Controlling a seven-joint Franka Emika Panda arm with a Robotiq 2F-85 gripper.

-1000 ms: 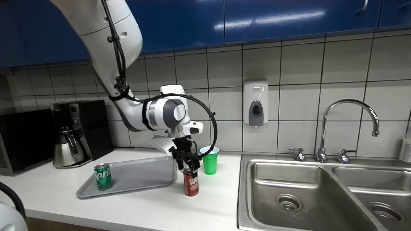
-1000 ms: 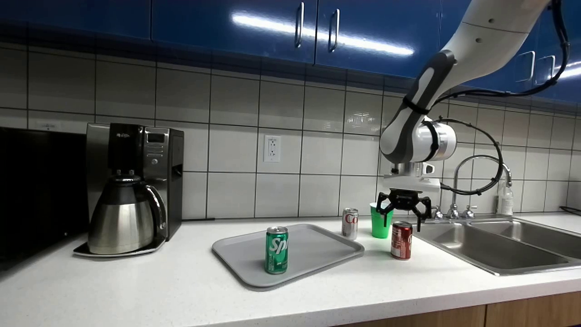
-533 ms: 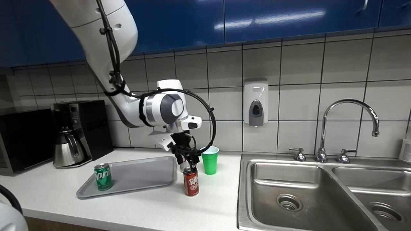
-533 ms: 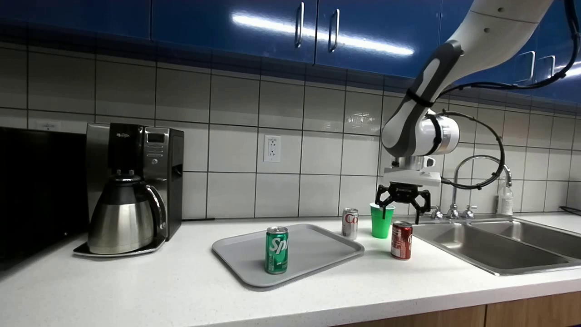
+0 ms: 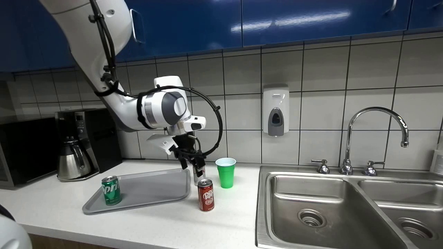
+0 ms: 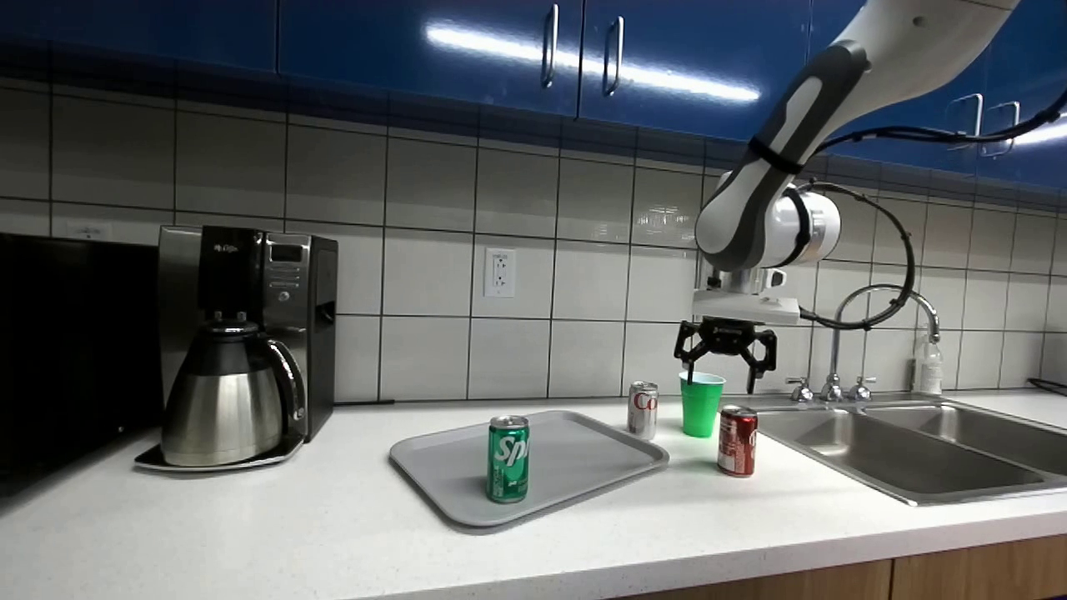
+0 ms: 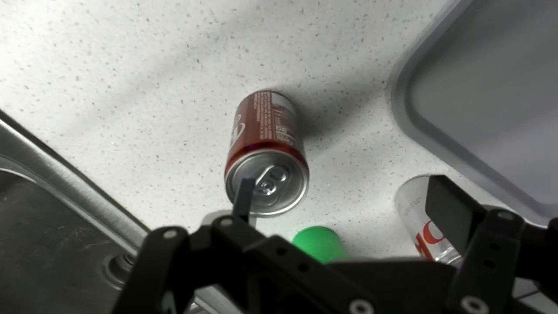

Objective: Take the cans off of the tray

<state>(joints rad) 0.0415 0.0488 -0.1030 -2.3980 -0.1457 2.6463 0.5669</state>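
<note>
- White robot arm [image 6: 909, 75] reaching down from the upper right in an exterior view, its black hand [image 6: 720, 384] hanging above a pale speckled bench [image 6: 292, 533].
- The hand is spread: its two fingers [image 7: 453, 209] stand well apart, tips pointing down. A gap shows between the nearest tip and the dark red can [image 6: 738, 442] beneath.
- Green can [image 6: 508, 458]: upright on the flat grey tray [image 6: 583, 454], near one end of it.
- Dark red can: upright on the bench, off the tray, between the tray and a steel double sink [image 6: 925, 467].
- Silvery can [image 6: 642, 410]: upright on the bench, just beside the tray's rim; whether they touch cannot be told.
- Bright green cup [image 6: 700, 412]: upright on the bench, near the silvery can and the dark red can.
- Wrist view: looking down on the dark red can, its lid and pull tab facing the camera. One finger overlaps the lid; the other hides part of the silvery can. A rounded tray corner shows at the right, the sink's edge at the left.
- Around them: a curved faucet [image 5: 349, 148] at the sink, a soap dispenser [image 5: 276, 110] on the tiled wall [image 5: 242, 110], a coffee maker [image 6: 285, 312] with a steel carafe [image 6: 221, 425], and blue cabinets [image 6: 417, 83] overhead.
</note>
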